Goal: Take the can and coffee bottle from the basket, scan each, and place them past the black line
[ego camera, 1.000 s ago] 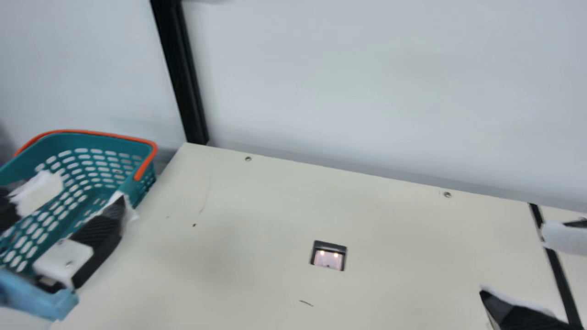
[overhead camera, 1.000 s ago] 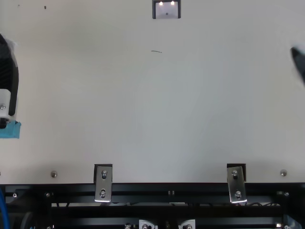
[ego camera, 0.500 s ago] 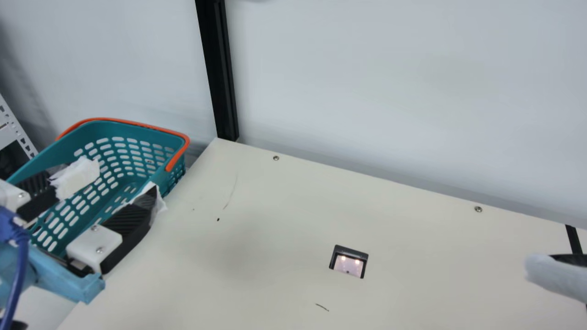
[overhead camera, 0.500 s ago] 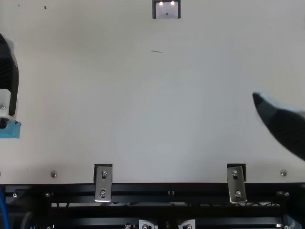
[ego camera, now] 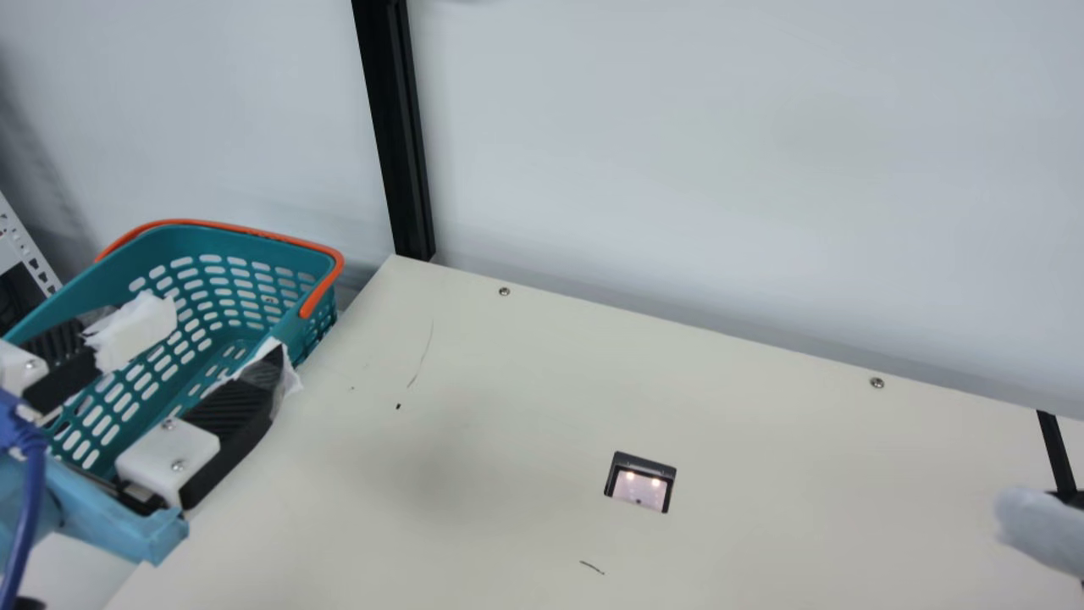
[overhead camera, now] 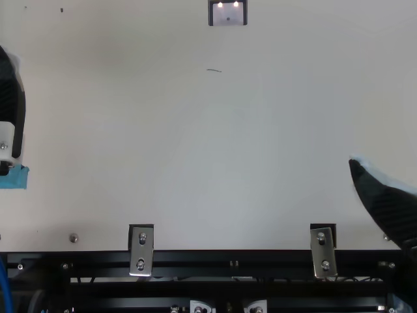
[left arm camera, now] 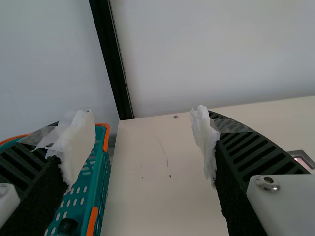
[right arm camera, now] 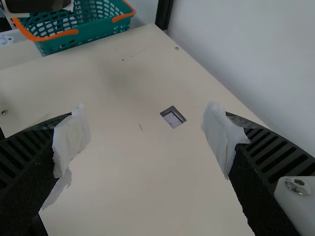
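Observation:
The left gripper (ego camera: 216, 343), open and empty, is over the teal basket (ego camera: 199, 227); in the left wrist view the same gripper (left arm camera: 142, 140) has its paper-wrapped tips wide apart. Inside the basket (left arm camera: 101, 184) lies a dark round thing (left arm camera: 67, 226), too little of it visible to tell what it is. One finger of the right gripper (overhead camera: 388, 205) is at the top view's right, near the front edge; the right wrist view has the gripper (right arm camera: 146, 135) open, holding nothing. A scanner window (ego camera: 641, 485) is set in the table. The black line (ego camera: 1056, 453) crosses the table's right part.
The cream table (ego camera: 508, 407) stretches between both arms, with a wall (ego camera: 677, 169) and a black post (ego camera: 394, 127) behind it. Metal brackets (overhead camera: 141, 251) sit at the front edge. An orange handle (right arm camera: 51, 37) runs around the basket.
The right gripper has come farther in from the top view's right edge and moved toward the table's front. My left gripper has stayed put. The neck camera has turned.

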`<state>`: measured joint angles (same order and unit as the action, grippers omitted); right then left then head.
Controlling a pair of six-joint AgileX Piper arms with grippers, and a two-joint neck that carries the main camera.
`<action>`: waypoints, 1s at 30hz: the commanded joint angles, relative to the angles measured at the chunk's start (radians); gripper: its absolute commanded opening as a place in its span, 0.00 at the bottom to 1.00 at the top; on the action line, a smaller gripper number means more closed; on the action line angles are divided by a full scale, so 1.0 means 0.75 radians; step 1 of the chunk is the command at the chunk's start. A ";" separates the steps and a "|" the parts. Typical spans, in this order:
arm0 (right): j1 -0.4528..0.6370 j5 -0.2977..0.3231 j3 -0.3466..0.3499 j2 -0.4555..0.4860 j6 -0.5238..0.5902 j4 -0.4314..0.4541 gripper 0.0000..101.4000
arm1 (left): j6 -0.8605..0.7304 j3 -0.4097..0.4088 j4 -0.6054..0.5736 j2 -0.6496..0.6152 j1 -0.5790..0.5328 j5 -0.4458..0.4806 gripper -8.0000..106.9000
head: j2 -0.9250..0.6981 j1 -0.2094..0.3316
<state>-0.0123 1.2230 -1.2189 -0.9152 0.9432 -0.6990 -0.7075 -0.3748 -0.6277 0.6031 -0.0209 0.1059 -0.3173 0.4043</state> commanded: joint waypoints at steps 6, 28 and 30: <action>-0.007 -0.033 0.001 0.023 -0.097 0.012 1.00 | 0.000 0.000 0.000 0.000 0.000 0.000 0.85 | 0.011 0.043; 0.091 0.001 0.052 0.168 -0.187 0.053 1.00 | 0.000 0.000 0.000 0.000 0.000 0.000 0.85 | 0.011 0.043; 0.091 0.001 0.052 0.169 -0.187 0.053 1.00 | 0.000 0.000 0.000 0.000 0.000 0.000 0.85 | 0.011 0.043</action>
<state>0.0556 1.2234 -1.1798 -0.7886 0.8026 -0.6594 -0.7075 -0.3748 -0.6277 0.6031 -0.0209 0.1059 -0.3173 0.4043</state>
